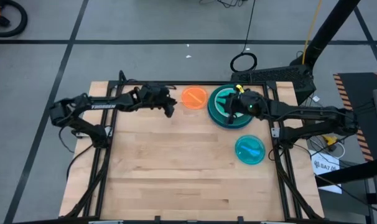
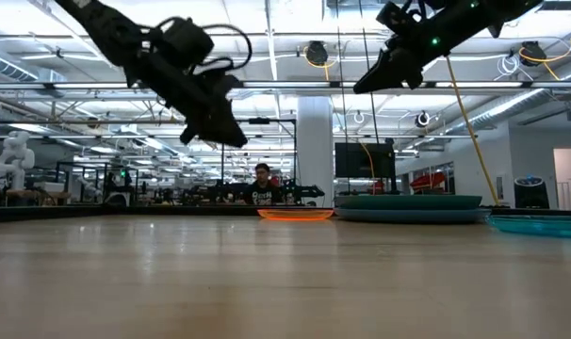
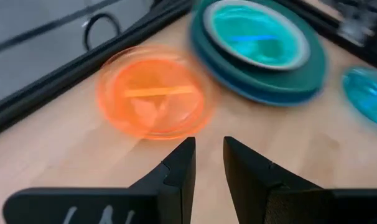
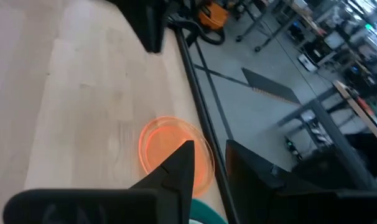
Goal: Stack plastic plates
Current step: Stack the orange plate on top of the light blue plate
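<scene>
We see that a good part of the job looks done. At the far edge of the worktop (image 1: 176, 168) sits a pile of plates (image 1: 229, 107). A big dark teal plate (image 3: 313, 68) is the widest one we can see near the bottom, and a small cyan plate (image 3: 254, 34) sits on top. There may be more plates in between, but we cannot count them from here.

Two small plates are still left out. The orange plate (image 1: 193, 98) lies just beside the pile, on its left. A second cyan plate (image 1: 249, 149) lies on its own nearer the front right, apart from the pile. We think these two still need to go on.

All the plates lie flat with the open side up. They are round, so they have no long side and point no special way.

The left claw (image 1: 169, 107) hangs in the air near the orange plate, its fingers a little way apart with nothing between them. The right claw (image 1: 233, 107) hangs over the pile, also a little way apart, and it holds nothing.
</scene>
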Controlling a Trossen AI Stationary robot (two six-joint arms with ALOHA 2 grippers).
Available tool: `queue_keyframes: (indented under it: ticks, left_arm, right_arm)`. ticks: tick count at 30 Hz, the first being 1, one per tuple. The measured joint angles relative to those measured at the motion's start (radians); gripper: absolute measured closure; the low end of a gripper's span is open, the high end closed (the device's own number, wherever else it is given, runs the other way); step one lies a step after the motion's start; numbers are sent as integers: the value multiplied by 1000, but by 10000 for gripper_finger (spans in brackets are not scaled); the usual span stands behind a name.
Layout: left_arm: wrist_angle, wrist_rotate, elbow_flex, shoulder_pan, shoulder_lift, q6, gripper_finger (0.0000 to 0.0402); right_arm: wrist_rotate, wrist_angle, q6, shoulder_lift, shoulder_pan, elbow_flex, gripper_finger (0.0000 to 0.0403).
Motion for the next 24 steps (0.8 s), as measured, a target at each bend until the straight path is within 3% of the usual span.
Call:
queue_keyframes:
  ticks: [8, 17, 24]
  left_arm:
    - [42, 0, 0, 104, 95, -139, 314]
    - [185, -35, 8, 141, 206, -201, 314]
    - [172, -35, 114, 137, 321, -161, 314]
  right_arm:
    - [-144, -12, -18, 0, -111, 0, 319]
    - [-145, -39, -63, -1, -168, 0, 319]
    - [-146, -60, -41, -38, -216, 0, 319]
